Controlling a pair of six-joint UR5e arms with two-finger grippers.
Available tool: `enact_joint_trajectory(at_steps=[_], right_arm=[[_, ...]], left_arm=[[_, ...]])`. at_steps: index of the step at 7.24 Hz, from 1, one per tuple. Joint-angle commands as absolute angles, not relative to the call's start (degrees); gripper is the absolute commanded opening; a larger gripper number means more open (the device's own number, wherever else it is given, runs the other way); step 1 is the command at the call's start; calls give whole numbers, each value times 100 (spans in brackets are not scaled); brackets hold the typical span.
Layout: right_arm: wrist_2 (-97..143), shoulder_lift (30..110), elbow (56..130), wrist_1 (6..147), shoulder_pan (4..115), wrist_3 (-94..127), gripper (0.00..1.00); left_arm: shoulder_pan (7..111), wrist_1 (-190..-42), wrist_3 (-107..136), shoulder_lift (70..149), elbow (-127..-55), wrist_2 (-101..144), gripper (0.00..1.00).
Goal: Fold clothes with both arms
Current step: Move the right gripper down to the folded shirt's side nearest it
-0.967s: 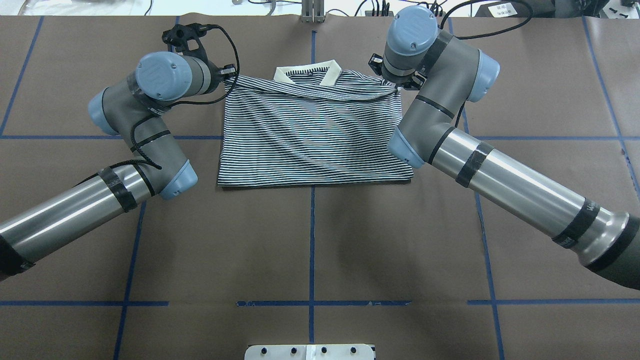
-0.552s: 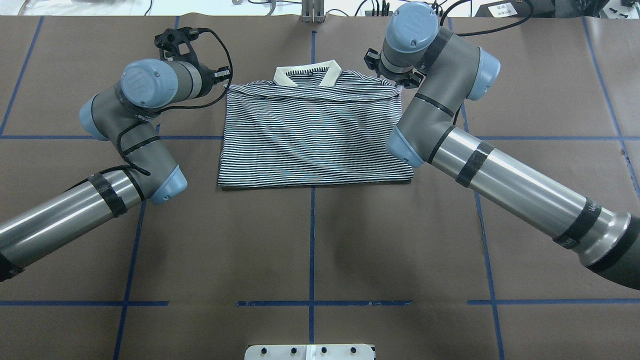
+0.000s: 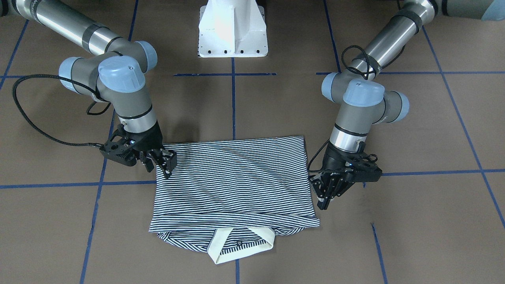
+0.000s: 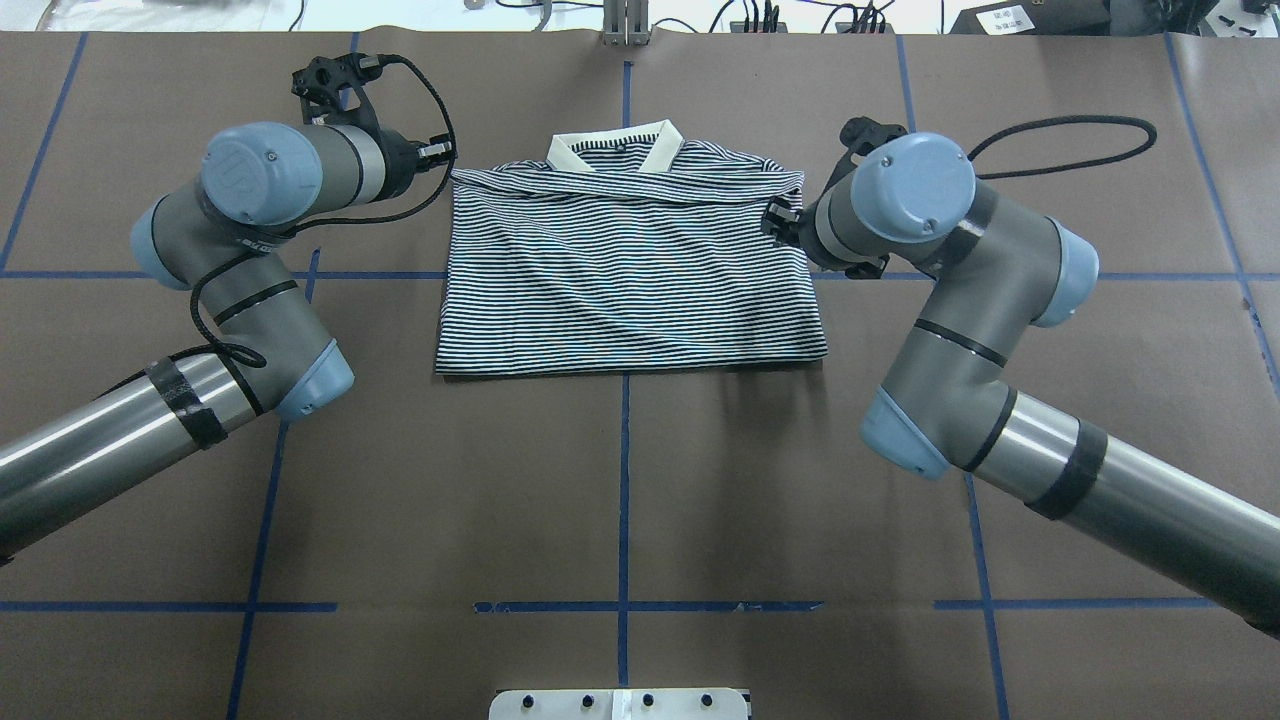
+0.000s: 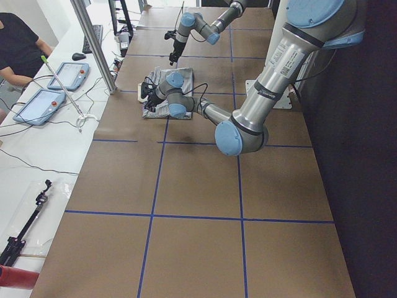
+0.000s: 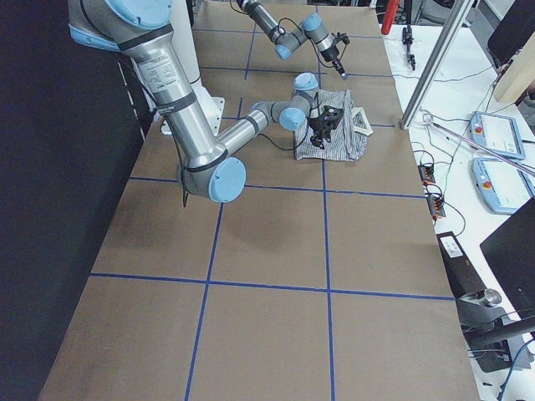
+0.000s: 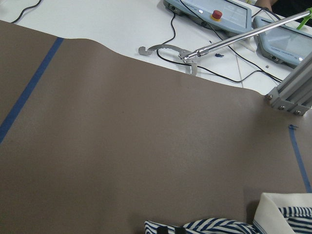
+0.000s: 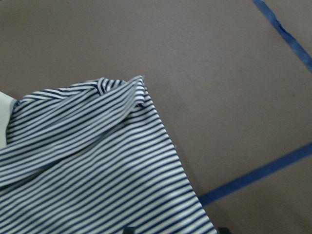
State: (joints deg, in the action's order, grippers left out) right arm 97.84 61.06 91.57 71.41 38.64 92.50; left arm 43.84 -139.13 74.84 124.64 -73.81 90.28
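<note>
Left pincer (image 3: 325, 197) is shut and right pincer (image 3: 166, 165) is opening, both, empty, flanking the folded polo shirt (image 3: 232, 181).

Polo shirt (image 4: 625, 280): flat on the table (image 4: 620, 500), centred across its width, on the half farther from the pedestal base (image 3: 232, 29).
Collar (image 4: 612, 148): on the shirt's edge farthest from the base.
Left gripper (image 3: 326, 195): just beside the shirt's left edge, toward the collar end.
Right gripper (image 3: 165, 162): at the shirt's right edge; whether it touches cannot be told.
</note>
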Motion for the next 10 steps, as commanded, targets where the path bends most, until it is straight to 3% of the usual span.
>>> enact_joint_trajectory(at_steps=[1,3,7,8,9,10], right_arm=[[9345,6565,9545,7137,3377,9992,63],[9343,6967,9894,7137,3253,10090,63],[9316,6952,9739,7137,3006,10125,59],[9316,6926,9695,7137,3006,10125,48],[9308,6926,9677,7137,3006,10125,11],[9308,6926,9677,7137,3006,10116,0]], left_arm=[[4377,-13922,7488,12384,-7515,9062,18],[4368,-13922,7488,12384,-7506,9053,18],[4377,-13922,7488,12366,-7497,9044,18],[4377,-13913,7488,12358,-7506,9044,18],[4377,-13922,7480,12340,-7506,9044,18],[4377,-13922,7471,12305,-7506,9044,18]])
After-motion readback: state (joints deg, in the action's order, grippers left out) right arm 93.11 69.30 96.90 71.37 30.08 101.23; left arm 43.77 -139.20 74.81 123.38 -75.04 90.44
